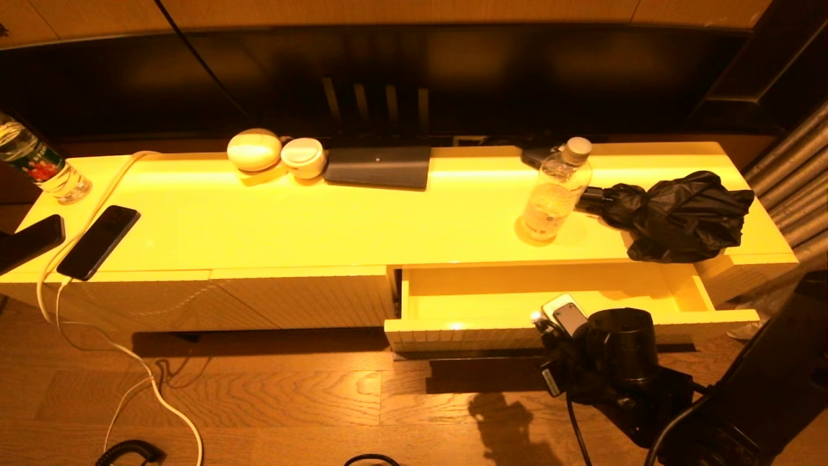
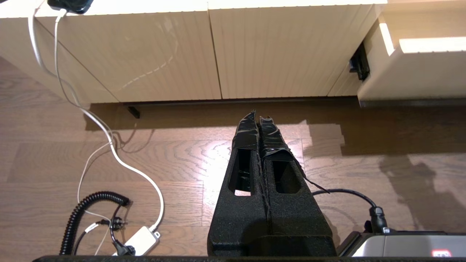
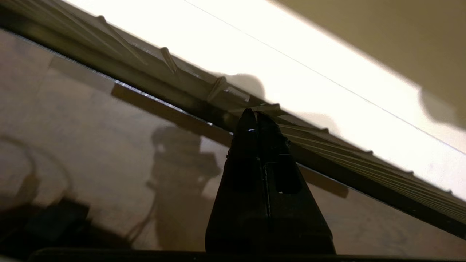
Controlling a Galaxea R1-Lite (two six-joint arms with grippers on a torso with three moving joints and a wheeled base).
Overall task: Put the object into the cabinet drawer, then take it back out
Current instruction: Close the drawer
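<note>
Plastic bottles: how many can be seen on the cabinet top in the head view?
2. One plastic bottle stands upright above the open cabinet drawer, beside the black umbrella. The other bottle stands at the far left edge, partly cropped.

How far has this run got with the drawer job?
Done: the cabinet drawer stands pulled open. In hand: the right gripper, fingers together, sits at its ribbed front edge. Left: nothing visibly lies inside, so placing and retrieving remain. The left gripper hangs shut over the floor.
</note>
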